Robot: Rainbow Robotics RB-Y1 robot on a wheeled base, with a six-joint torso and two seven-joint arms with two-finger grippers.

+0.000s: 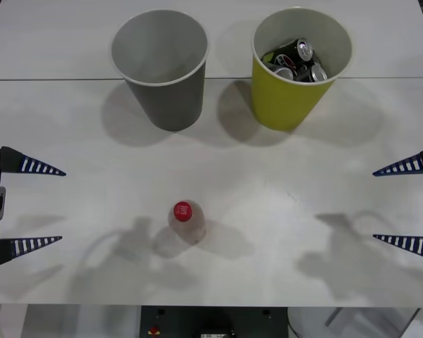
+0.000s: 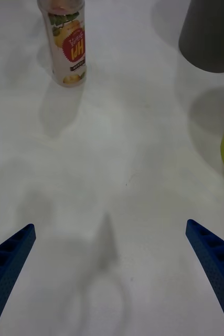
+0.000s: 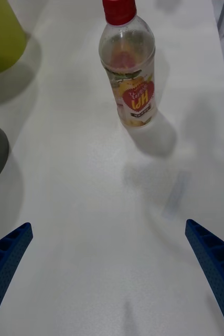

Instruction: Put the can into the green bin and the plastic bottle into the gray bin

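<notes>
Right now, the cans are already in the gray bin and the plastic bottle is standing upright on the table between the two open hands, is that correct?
Not quite: the cans lie in the green bin, not the gray bin, as the front view shows. The rest holds: the plastic bottle stands upright on the table, between the open left hand and open right hand.
</notes>
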